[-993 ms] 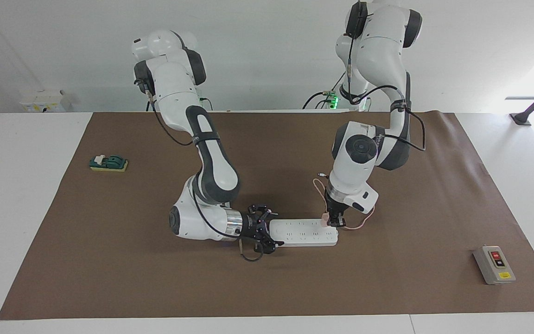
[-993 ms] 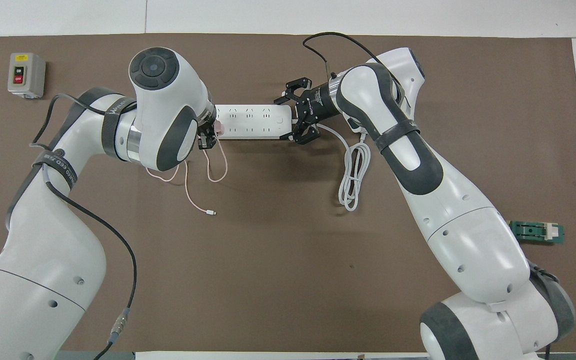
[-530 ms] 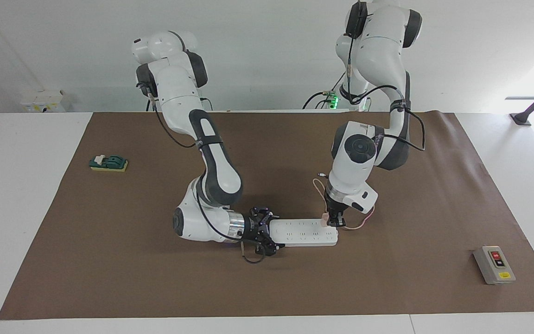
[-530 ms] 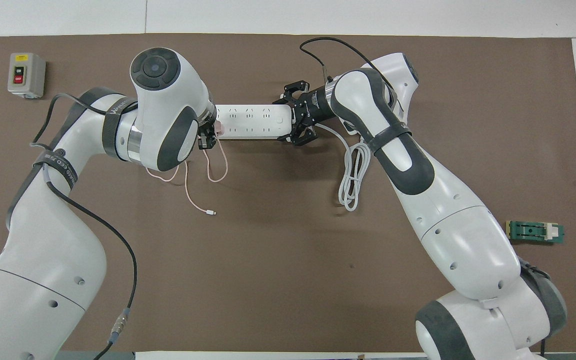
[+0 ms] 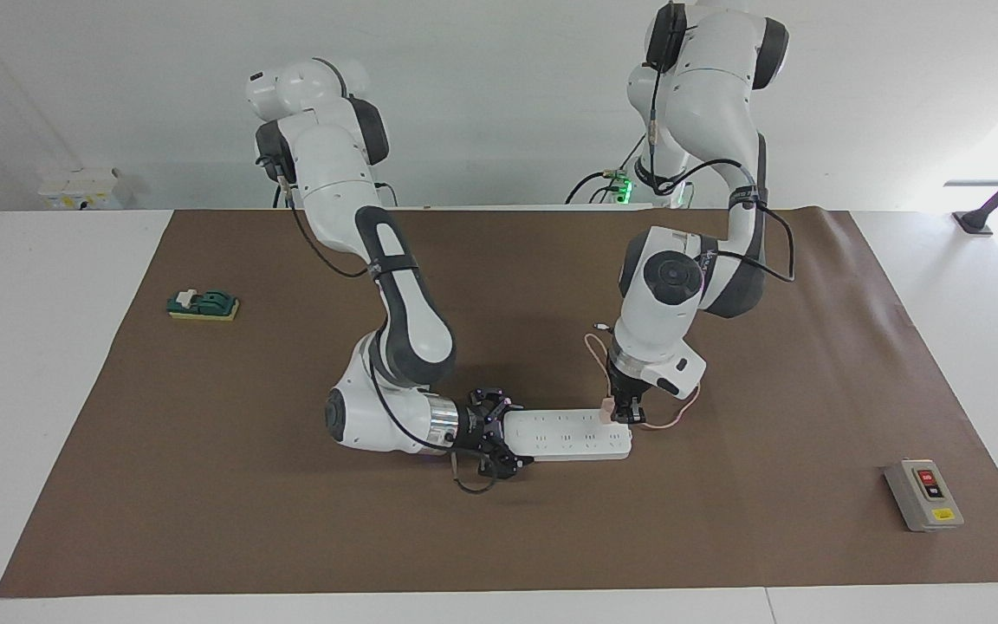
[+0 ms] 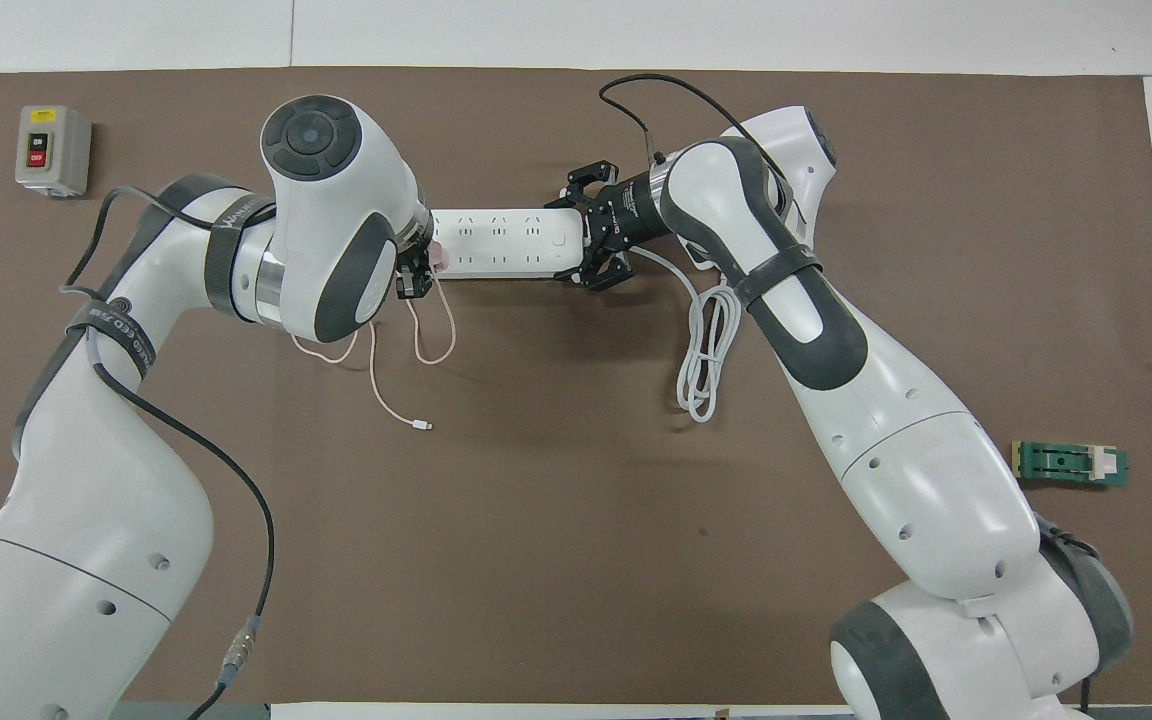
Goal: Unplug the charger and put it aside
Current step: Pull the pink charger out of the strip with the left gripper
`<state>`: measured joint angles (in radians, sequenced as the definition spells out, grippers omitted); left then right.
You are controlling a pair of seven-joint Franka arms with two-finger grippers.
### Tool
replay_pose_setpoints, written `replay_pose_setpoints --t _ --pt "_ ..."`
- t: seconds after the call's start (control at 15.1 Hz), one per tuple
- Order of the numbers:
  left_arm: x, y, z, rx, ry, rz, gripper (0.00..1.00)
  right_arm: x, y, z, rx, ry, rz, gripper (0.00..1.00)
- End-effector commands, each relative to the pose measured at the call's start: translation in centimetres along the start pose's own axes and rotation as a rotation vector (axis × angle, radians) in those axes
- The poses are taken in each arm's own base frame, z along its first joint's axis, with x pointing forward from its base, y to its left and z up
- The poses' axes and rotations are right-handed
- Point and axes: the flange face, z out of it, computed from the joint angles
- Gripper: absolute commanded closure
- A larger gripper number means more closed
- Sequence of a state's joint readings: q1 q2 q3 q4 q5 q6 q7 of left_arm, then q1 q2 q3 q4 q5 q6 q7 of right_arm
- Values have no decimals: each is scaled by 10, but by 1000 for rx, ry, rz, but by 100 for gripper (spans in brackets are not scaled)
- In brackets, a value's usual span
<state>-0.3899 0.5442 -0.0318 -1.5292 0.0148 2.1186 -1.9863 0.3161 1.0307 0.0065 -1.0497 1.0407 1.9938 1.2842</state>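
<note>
Brown mat (image 5: 724, 537): covers most of the white table (image 5: 40, 390); everything listed lies on it.

Right arm: lies low over the mat; its right gripper (image 5: 499, 444) is at the end of the power strip toward the right arm's side, links splayed to either side of that end; whether the fingertips press the strip cannot be told.

Left arm: bent down over the strip's other end; left gripper (image 5: 626, 414) points straight down, jaws clenched on the charger.

Power strip (image 6: 501, 243): white, long, flat on the mat; thick white cord (image 6: 704, 355) coiled nearer to the robots.

Charger (image 6: 439, 259): small pale-pink cube seated in the strip at the end toward the left arm, between the left gripper's fingers; thin pink cable (image 6: 391, 390) loops on the mat nearer to the robots, ending in a small silver connector (image 6: 422, 426).

Grey switch box (image 5: 923, 495): toward the left arm's end, well apart.

Green block (image 5: 203, 304): toward the right arm's end, well apart.
</note>
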Motion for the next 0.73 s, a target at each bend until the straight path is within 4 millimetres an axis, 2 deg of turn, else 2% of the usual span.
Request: replay_pose_setpoints --t 0.0,0.07,0.13,0.2,0.4,0.53,0.66 --pt "3 -5 4 34 35 9 100 -6 -3 15 39 -3 -9 63" --pt "5 -4 0 34 35 6 100 -6 -3 15 39 -3 -9 63" --pt "6 -4 -12 25 34 9 100 -6 -3 15 39 -1 -9 63" --pt "9 -5 -33 16 31 21 100 -7 -3 16 37 -3 -10 63" --pt "26 8 -79 49 36 31 100 -7 -3 16 41 0 -11 63" --pt "29 8 -87 58 34 56 100 -8 -3 18 48 2 -10 63" --pt "31 7 -90 60 33 160 100 -9 -3 18 46 2 -10 62"
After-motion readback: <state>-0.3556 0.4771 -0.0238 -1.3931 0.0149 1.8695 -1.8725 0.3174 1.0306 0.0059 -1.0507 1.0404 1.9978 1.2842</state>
